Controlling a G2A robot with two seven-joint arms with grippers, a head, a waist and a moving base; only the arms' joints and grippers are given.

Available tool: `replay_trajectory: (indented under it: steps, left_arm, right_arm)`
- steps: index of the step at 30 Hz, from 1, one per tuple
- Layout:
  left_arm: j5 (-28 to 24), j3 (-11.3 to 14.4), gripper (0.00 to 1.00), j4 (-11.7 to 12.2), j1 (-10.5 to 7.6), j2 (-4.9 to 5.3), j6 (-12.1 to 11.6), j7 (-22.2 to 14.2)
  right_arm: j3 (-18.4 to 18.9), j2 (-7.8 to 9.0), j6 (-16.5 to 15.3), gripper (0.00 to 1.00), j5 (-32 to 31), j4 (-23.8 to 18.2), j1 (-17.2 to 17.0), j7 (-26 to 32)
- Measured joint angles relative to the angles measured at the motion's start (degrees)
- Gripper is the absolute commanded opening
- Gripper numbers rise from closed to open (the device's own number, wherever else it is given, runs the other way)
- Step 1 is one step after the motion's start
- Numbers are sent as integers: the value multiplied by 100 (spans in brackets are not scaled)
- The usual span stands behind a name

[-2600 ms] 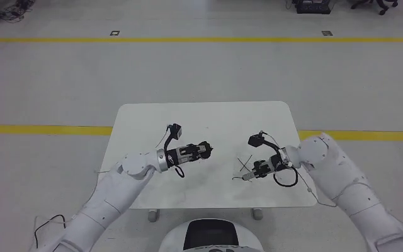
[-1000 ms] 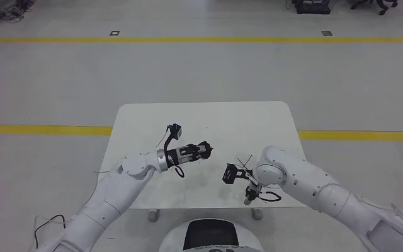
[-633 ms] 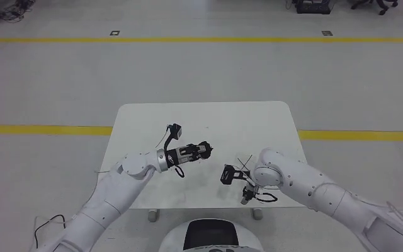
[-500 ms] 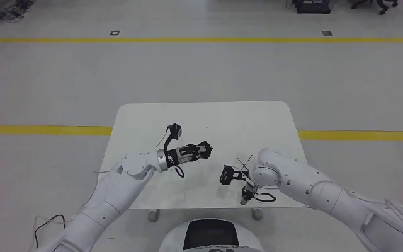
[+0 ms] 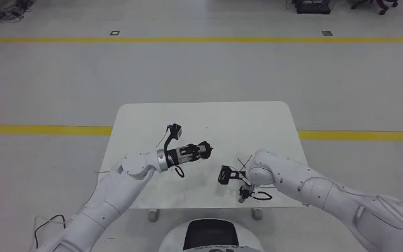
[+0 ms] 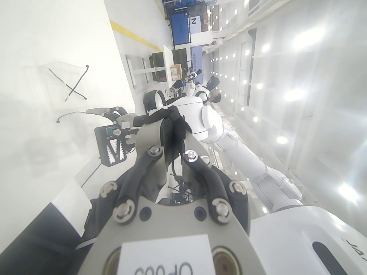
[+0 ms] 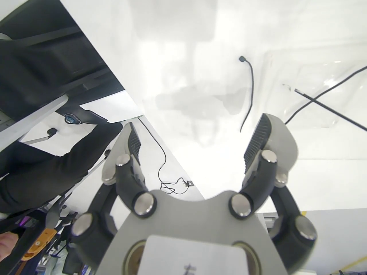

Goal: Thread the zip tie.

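Near the front of the table [image 5: 189, 120], right gripper [image 7: 197, 128] hangs spread wide by a loose zip tie [image 7: 251, 87] lying flat; left gripper [image 6: 172, 115] hovers clenched mid-table. Risky: a shallow pinch could skate over it or flick it away.

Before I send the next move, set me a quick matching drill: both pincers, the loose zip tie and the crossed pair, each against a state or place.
Things:
1. left pincer
2. right pincer
3. loose zip tie
4. crossed zip ties

States or places:
A. inside the clear tray
B. open
C. lying alone on the bare tabletop, beside the tray
D. shut

Pairs: 1-D, 2-B, 3-C, 4-A.
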Motion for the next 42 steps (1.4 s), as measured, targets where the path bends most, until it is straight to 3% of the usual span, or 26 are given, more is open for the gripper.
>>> replay_trajectory:
  steps: [2, 4, 21, 31, 42]
  left_arm:
    - [0, 0, 0, 0, 0, 0, 0, 0]
    - [0, 0, 0, 0, 0, 0, 0, 0]
    - [0, 0, 0, 0, 0, 0, 0, 0]
    - [0, 0, 0, 0, 0, 0, 0, 0]
    - [0, 0, 0, 0, 0, 0, 0, 0]
  right_arm:
    - [0, -48, 0, 49, -16, 76, 4, -19]
    - [0, -101, 0, 47, -36, 160, 11, -41]
    - [0, -393, 0, 44, -185, 763, 177, -160]
    - [0, -526, 0, 29, -178, 1046, 217, -271]
    - [0, -673, 0, 25, -192, 1345, 190, -343]
